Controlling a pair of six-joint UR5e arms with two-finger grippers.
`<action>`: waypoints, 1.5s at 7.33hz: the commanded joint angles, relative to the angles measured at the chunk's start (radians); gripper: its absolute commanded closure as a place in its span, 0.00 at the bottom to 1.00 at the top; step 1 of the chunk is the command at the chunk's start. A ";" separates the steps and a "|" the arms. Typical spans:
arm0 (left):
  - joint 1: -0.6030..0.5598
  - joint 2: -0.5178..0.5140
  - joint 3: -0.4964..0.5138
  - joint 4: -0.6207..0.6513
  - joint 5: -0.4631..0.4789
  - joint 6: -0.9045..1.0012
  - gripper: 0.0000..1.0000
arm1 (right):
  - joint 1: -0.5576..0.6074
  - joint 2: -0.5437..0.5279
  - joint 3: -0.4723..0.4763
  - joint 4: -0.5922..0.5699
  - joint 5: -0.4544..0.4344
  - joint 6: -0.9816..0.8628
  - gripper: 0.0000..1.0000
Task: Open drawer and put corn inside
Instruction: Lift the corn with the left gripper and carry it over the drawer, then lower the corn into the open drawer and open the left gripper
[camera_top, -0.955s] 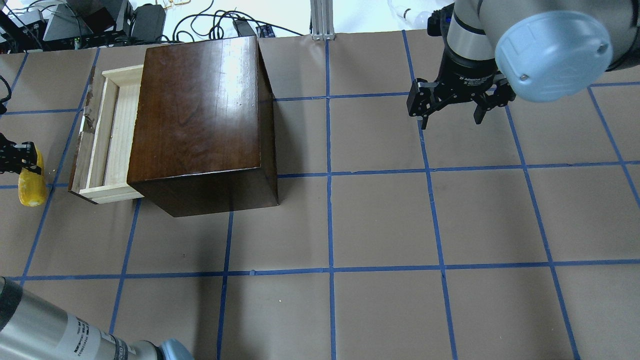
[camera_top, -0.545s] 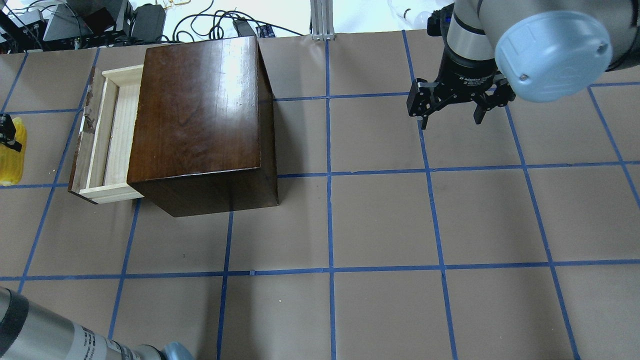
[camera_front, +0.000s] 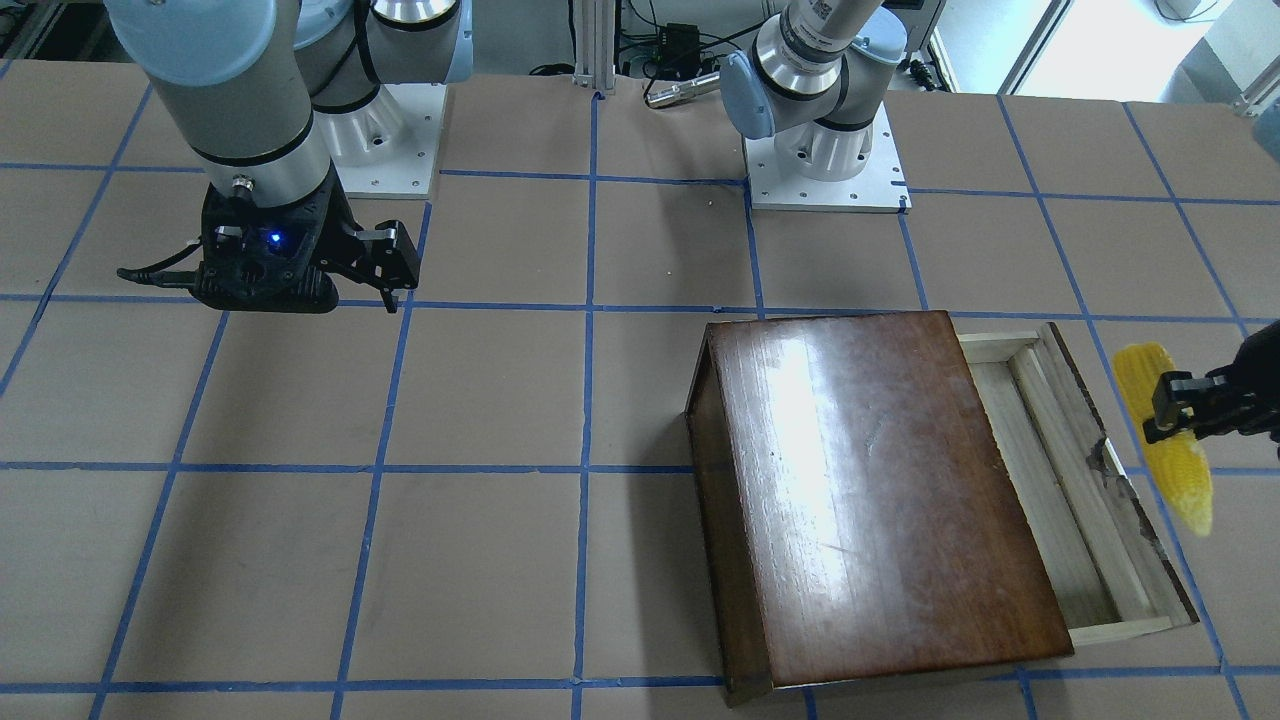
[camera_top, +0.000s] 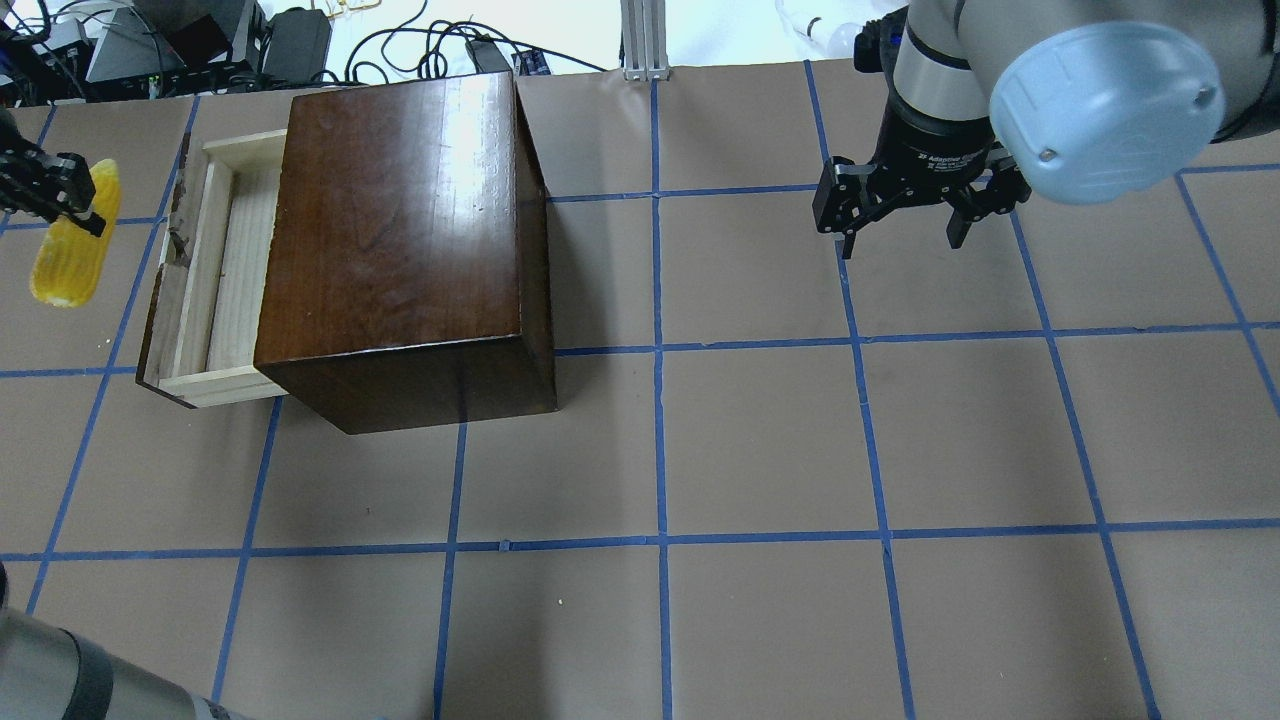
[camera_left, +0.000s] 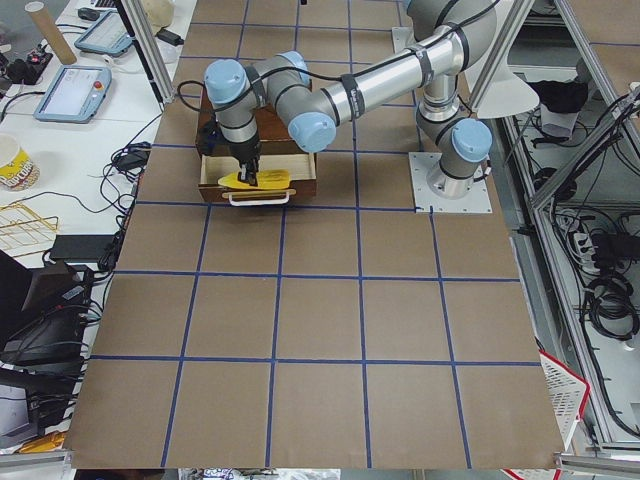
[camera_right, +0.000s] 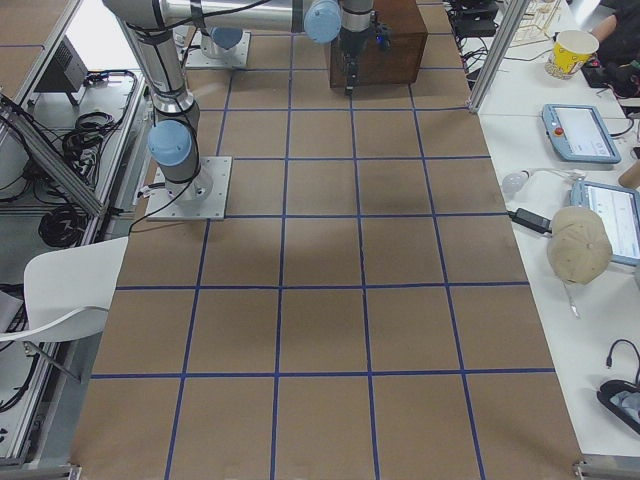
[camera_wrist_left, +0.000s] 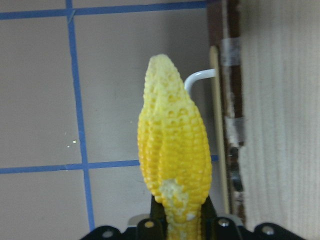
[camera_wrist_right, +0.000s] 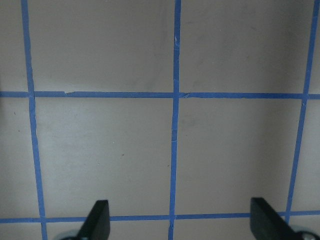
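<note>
Overhead: the cabinet (camera_top: 400, 220) sits far left on the table (camera_top: 760, 440). The drawer (camera_top: 235, 270) is pulled out of its left side, and its pale wood floor is bare. The left gripper (camera_top: 78, 195) comes in at the left edge, its fingers clamped across the thick end of the corn (camera_top: 62, 265). The cob slants toward the near side, just left of the drawer's dark front panel and not over the tray. The right gripper (camera_top: 900, 235) hangs far right, well apart from the cabinet, with its fingers spread and nothing between them.

Front-facing: same layout, mirrored. The corn is held beside the open drawer, outside the worn front panel, tip pointing down the view. The right gripper hangs over bare table near the robot's base.

Left side view: the near arm reaches down at the drawer end of the cabinet. The corn shows as a yellow sliver at the gripper, lined up with the drawer front and lifted off the table.

Right side view: the right arm hangs in front of the cabinet. Too small to read the fingers.

Left wrist: the cob fills the centre, gripped at its base. The white handle (camera_wrist_left: 200, 77) and the drawer front are just to its right.

Right wrist: the fingertips are set wide apart over the blue tape lines (camera_wrist_right: 174, 125).
</note>
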 joint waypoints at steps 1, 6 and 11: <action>-0.072 -0.014 -0.010 -0.008 -0.019 -0.096 1.00 | 0.000 0.000 0.000 0.000 0.000 0.000 0.00; -0.068 -0.048 -0.058 0.064 -0.084 -0.145 0.87 | 0.000 0.000 0.000 0.000 -0.003 0.000 0.00; -0.051 -0.035 -0.069 0.075 -0.079 -0.142 0.00 | 0.000 0.000 0.000 0.000 -0.003 0.000 0.00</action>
